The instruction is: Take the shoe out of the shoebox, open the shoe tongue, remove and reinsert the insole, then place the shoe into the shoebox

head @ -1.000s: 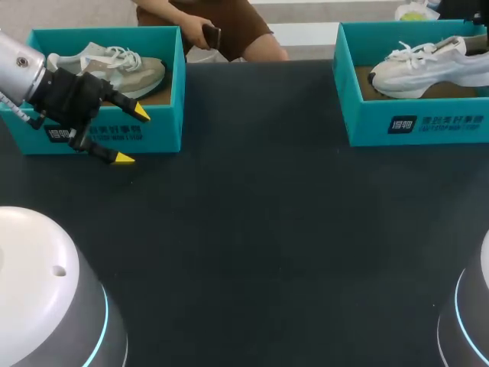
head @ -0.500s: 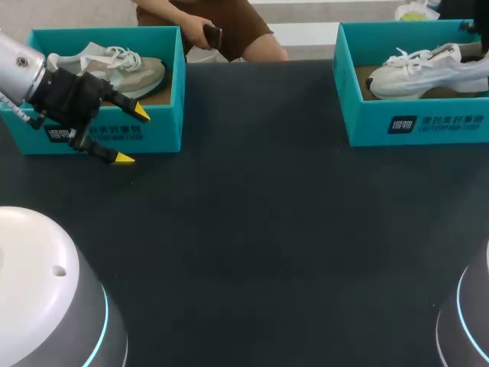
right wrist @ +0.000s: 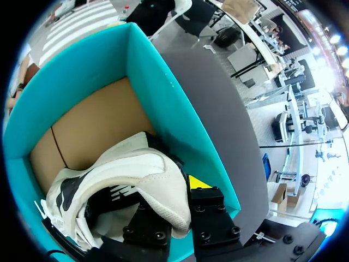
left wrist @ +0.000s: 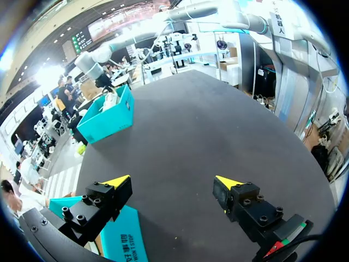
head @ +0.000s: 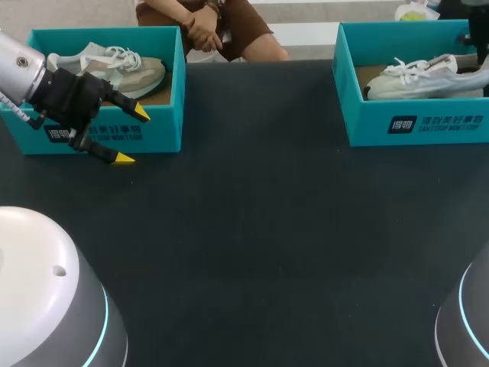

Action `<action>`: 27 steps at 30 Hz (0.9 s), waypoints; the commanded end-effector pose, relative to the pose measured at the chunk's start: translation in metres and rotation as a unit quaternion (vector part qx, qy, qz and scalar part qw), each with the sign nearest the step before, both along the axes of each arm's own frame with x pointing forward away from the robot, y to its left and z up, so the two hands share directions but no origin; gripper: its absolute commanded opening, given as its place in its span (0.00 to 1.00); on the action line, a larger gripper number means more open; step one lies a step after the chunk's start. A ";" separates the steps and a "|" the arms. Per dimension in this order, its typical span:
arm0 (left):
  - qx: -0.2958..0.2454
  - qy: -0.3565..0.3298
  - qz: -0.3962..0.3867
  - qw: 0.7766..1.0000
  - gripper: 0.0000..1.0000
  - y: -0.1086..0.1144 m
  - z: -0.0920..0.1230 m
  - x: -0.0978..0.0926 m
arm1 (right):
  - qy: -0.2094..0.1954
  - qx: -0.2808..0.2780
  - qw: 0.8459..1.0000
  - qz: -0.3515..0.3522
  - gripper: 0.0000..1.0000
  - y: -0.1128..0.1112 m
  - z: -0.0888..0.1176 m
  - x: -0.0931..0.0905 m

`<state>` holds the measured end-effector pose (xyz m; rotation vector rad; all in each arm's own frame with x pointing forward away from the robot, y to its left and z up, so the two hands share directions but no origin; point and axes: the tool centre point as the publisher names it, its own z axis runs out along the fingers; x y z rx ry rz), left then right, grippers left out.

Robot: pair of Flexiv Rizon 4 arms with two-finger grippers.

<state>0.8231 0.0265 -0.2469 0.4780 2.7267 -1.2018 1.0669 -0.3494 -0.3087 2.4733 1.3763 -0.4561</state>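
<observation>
One heel pinch: right pincer (right wrist: 175,192) clamped the shoe (right wrist: 128,173); toe ahead might snag the shoebox wall (right wrist: 158,98) and slip. Left pincer (left wrist: 172,183) gaped.

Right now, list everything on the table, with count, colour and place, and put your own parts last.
left shoebox: one, teal, table's far left corner.
beige shoe: one, beige and white, inside the left shoebox.
right shoebox: one, teal, table's far right corner.
white shoe: one, white, inside the right shoebox.
table: one, black, under both boxes.
left gripper: one, black with yellow tips, open, at the left shoebox's front wall.
right gripper: one, black with yellow tips, gripping the white shoe's heel.
</observation>
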 end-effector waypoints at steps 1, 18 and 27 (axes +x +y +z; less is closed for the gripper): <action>0.001 0.000 0.000 1.000 1.00 0.000 0.000 -0.001 | -0.002 0.003 1.000 -0.004 0.00 0.001 -0.003 -0.008; 0.001 0.000 0.000 1.000 1.00 0.000 0.000 -0.001 | 0.005 0.001 1.000 -0.012 0.00 0.000 -0.006 -0.038; 0.001 0.000 0.000 1.000 1.00 0.000 0.000 -0.001 | 0.013 0.006 1.000 -0.002 0.00 0.003 -0.010 -0.051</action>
